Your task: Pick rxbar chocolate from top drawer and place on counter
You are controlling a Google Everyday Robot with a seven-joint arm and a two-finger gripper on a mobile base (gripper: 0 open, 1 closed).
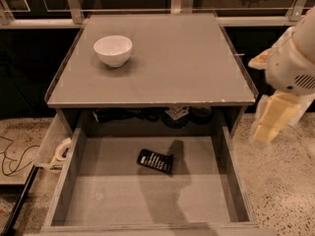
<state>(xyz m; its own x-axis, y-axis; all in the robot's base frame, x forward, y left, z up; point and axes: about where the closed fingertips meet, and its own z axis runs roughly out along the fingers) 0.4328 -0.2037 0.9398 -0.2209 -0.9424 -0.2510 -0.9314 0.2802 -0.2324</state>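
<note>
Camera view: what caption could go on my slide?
The gripper hangs right of the open top drawer; rxbar chocolate lies inside, white bowl on the counter.

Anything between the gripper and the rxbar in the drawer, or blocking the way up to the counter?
Between them, the drawer's right wall. The gripper hangs outside the top drawer, right of its right wall; that wall lies between it and the rxbar chocolate, lying uncovered on the floor. On the counter, only a white bowl, back left.
</note>
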